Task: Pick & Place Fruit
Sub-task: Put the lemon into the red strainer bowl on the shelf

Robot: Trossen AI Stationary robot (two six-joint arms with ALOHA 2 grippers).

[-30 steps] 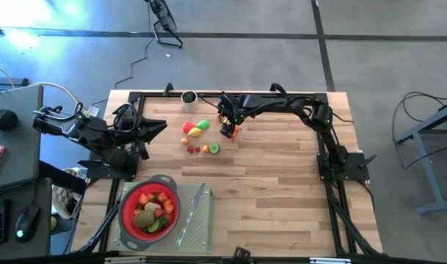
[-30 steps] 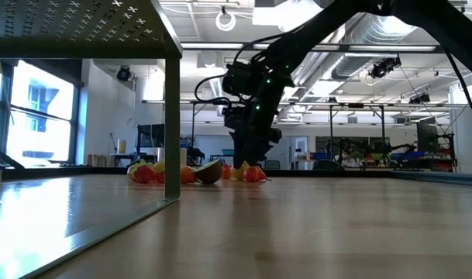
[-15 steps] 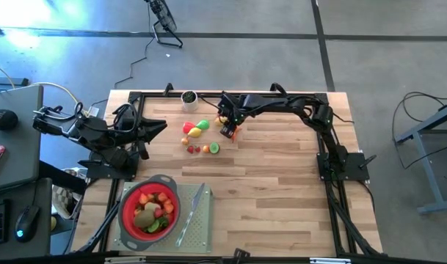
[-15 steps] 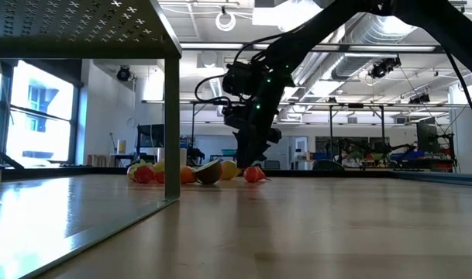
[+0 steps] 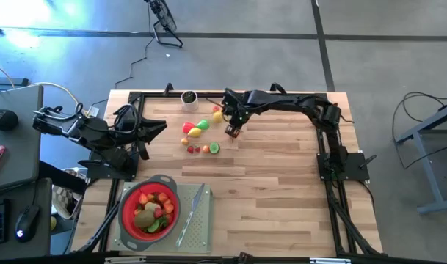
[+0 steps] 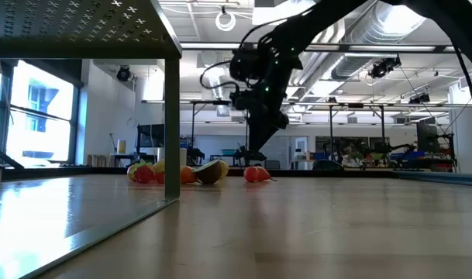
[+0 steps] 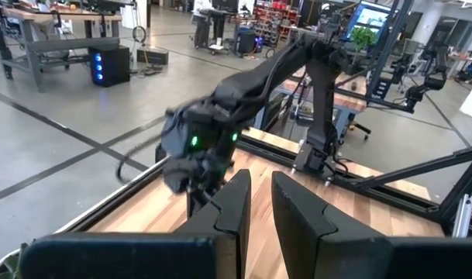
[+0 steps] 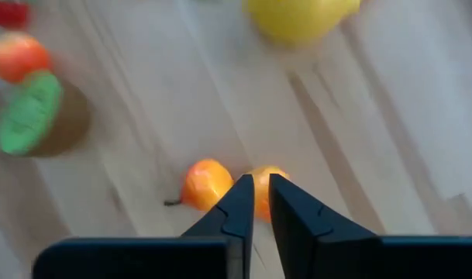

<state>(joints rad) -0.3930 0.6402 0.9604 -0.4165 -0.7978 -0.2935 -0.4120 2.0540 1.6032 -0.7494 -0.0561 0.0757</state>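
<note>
Below, two orange fruits.

A big open robotics workshop: exposed ceiling ducts, workbenches, concrete floor

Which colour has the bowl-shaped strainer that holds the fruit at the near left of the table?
The strainer is red with a grey rim; the high view shows it best.

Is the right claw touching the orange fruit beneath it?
Apart. The low view shows the right gripper hanging above the orange fruit, a gap between them.
</note>
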